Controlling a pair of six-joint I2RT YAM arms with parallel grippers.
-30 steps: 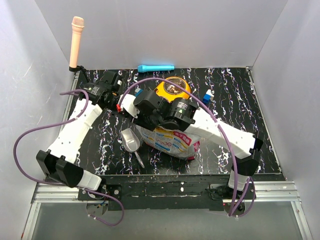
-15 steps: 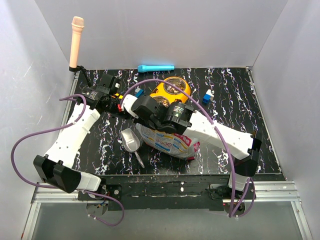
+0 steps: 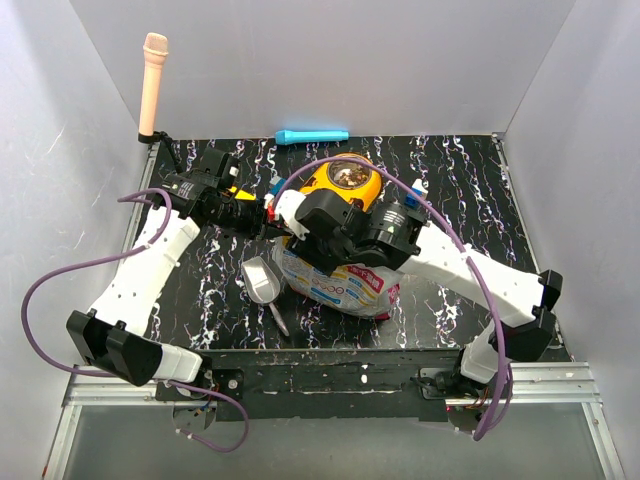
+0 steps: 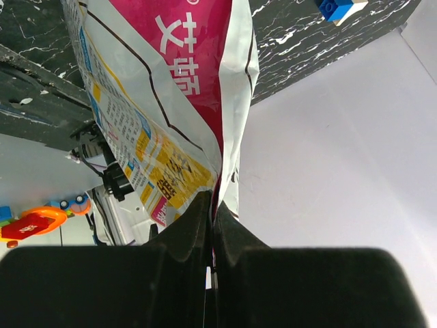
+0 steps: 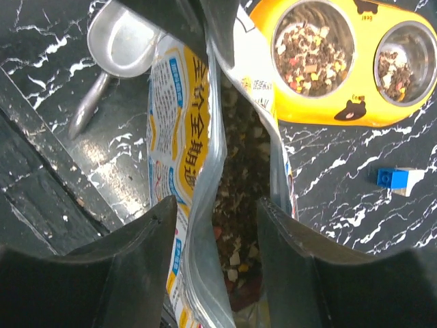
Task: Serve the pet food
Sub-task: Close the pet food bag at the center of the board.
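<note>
right wrist | crinkled foil bag [image 5: 172, 130] | pebbly brown pet food [image 5: 234, 220] inside

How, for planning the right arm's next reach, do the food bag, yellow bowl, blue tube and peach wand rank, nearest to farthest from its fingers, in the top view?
1. Food bag: its mouth sits right at the right fingers.
2. Yellow bowl: just behind them, slightly right.
3. Blue tube: lying at the back wall.
4. Peach wand: standing in the far back-left corner.

A yellow double bowl [image 3: 322, 184] stands on a black marbled table [image 3: 470, 190]. A foil bag [image 3: 340, 286] lies just nearer than the bowl, with a metal scoop [image 3: 262, 281] near-left, a blue block [image 5: 396, 179] right and a blue tube [image 3: 312, 135] behind.
</note>
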